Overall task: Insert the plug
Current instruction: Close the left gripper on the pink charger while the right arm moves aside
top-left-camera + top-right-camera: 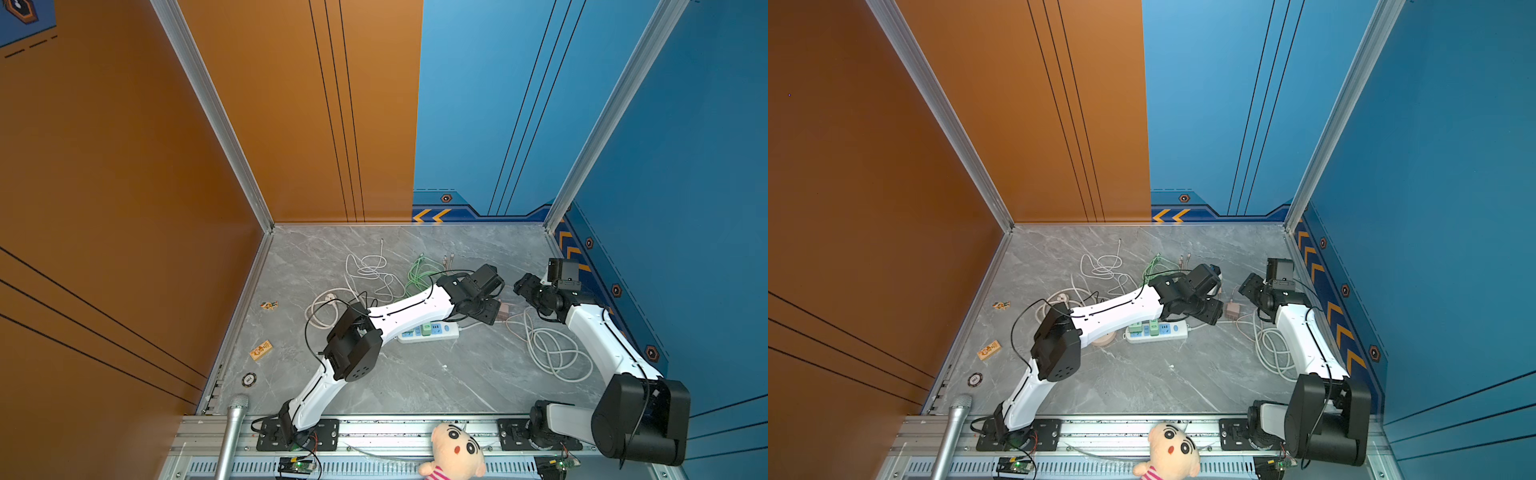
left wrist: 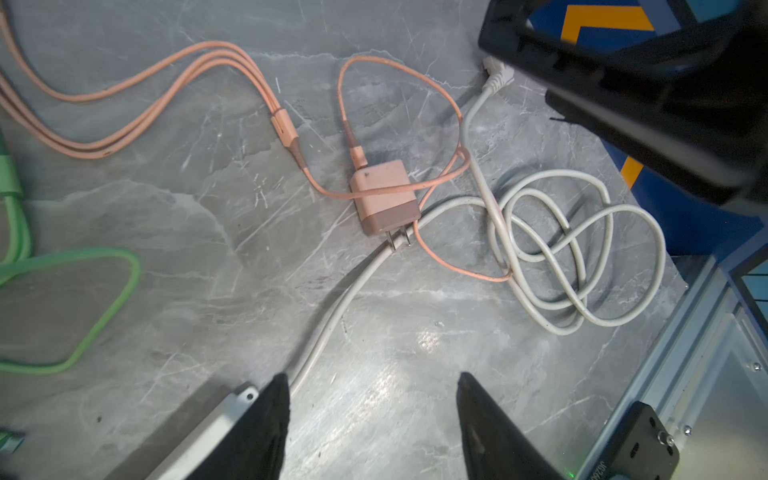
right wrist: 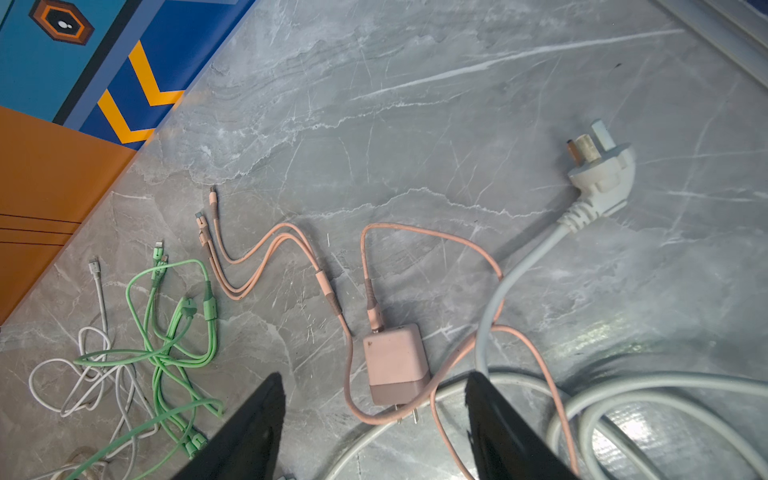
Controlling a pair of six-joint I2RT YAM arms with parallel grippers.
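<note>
Left end effector (image 2: pixel 370 382): fingers apart, empty; the plug lies ahead of them.
Right end effector (image 3: pixel 374 380): fingers apart, empty; the plug lies just ahead.
Pink plug (image 2: pixel 384 197): flat on the surface (image 2: pixel 187 249), prongs across the white cable (image 2: pixel 340 307), pink cord (image 2: pixel 415 183) draped over its body.
Power strip (image 1: pixel 1156 331): near the plug, partly under my left arm.
Grasp, my judgement: I use one end effector only, pinch the body's sides, and leave prongs and cord free.

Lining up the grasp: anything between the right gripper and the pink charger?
Nothing separate blocks the open right gripper from the pink charger, but its cable lies across its body and its prongs rest on the white cord.
</note>
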